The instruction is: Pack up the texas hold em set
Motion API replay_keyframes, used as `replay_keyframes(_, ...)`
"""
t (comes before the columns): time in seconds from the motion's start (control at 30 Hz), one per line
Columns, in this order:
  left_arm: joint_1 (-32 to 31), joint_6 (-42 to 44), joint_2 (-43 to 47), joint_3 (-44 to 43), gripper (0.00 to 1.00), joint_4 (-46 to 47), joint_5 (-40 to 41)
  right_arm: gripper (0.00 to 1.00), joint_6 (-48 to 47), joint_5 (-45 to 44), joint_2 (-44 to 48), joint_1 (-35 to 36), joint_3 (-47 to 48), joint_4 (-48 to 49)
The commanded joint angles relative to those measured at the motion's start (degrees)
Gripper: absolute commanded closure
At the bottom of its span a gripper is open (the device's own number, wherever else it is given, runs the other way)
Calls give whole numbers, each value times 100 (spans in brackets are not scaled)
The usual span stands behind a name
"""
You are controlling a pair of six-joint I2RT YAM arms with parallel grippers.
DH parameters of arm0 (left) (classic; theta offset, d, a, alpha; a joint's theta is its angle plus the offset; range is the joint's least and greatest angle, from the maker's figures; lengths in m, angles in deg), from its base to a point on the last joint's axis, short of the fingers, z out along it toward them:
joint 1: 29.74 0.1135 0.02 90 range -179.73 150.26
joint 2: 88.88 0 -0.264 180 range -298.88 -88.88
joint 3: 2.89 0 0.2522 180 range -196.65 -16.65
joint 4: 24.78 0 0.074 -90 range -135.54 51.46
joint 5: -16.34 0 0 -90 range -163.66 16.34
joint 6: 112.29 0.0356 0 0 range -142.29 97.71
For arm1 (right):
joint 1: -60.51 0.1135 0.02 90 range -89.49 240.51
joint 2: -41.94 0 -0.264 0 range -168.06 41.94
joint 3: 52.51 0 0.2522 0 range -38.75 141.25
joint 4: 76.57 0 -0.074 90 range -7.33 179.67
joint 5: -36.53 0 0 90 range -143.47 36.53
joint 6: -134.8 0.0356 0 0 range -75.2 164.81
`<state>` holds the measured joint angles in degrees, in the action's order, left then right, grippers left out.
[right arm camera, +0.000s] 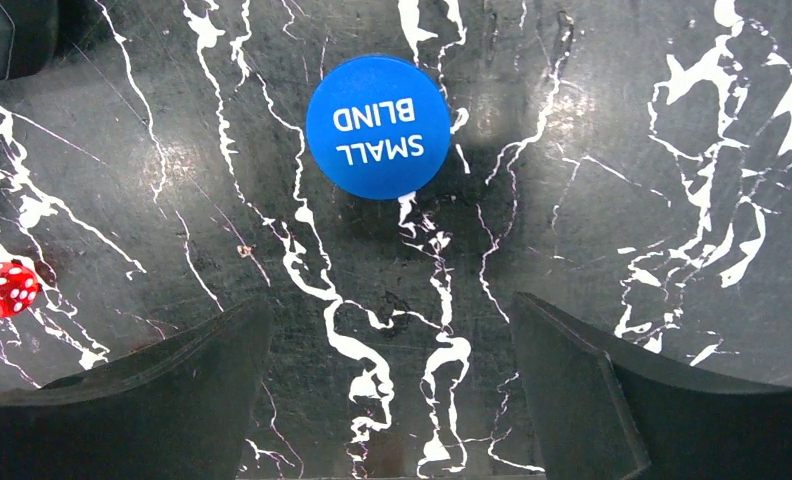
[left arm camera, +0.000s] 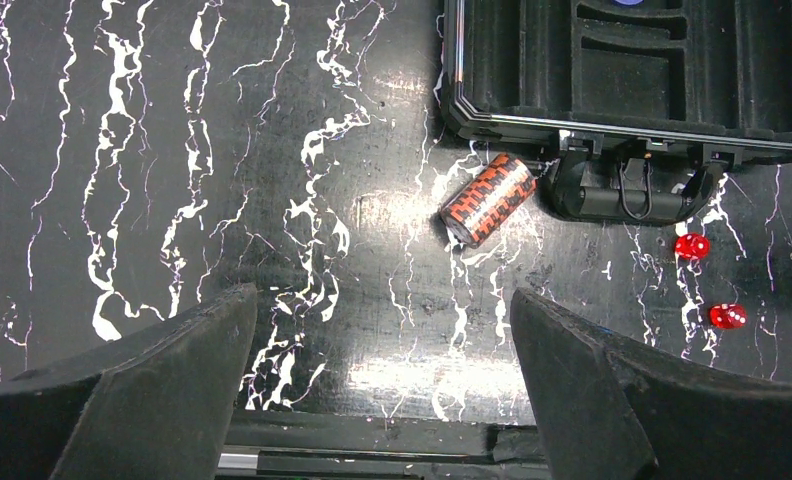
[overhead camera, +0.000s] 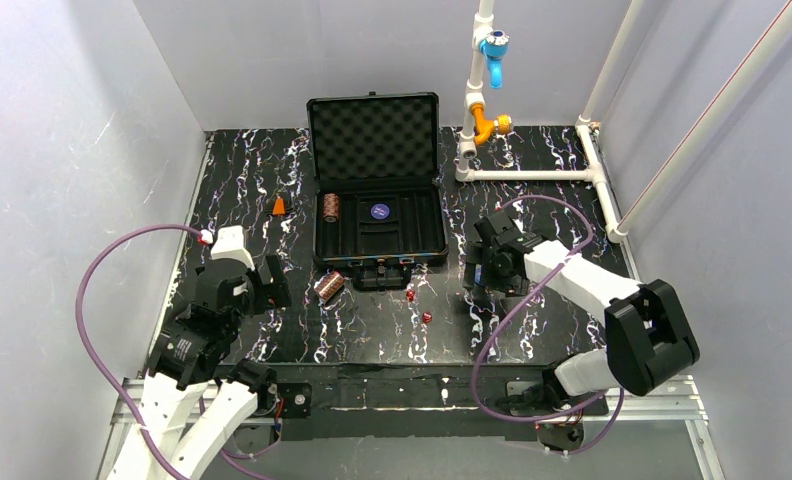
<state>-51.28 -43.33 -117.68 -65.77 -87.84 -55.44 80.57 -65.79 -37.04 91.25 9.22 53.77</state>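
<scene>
1. Note both pairs released, spread wide, holding nothing: left fingers [left arm camera: 122, 400] over bare table [left arm camera: 222, 150] at near left, right fingers [right arm camera: 122, 400] low over the table at near right.
2. Leave the near die [overhead camera: 425, 317] and far die [overhead camera: 410, 294] for later; loose between the arms, near of the case [overhead camera: 417, 235].
3. Treat the blue disc [right arm camera: 377, 125] as the step in hand, by judgement: flat on the table, label up, just beyond the right fingers and roughly centred on the gap.
4. Slide forward until the disc sits squarely between the fingers, then drop until the tips meet the table before closing.
5. Close slowly across the rim; thin and flat, so likely to skid or pop free under a high or hasty pinch.
6. For the left side, mind the stack [left arm camera: 487, 200] on its side just near of the case front: likely to roll or shed chips unless squeezed end to end.
7. Carry the disc far to the open case at centre, beside the second disc [overhead camera: 379, 211] in the tray; second stack [overhead camera: 330, 207] on its side at the tray's left, lid [overhead camera: 374, 135] raised behind.
</scene>
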Motion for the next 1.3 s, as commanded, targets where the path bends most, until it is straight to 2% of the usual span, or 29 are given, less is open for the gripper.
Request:
replay_keyframes(0.0, 27, 38, 75, 52, 2, 34, 92, 4, -183, 236, -208, -24, 336, 30)
replay_keyframes(1.07, 26, 21, 155, 57, 2, 15, 176, 2, -426, 589, -991, -24, 310, 123)
replay_keyframes(1.27, 26, 19, 155, 60, 2, 11, 183, 3, -441, 160, -1189, -24, 445, 244)
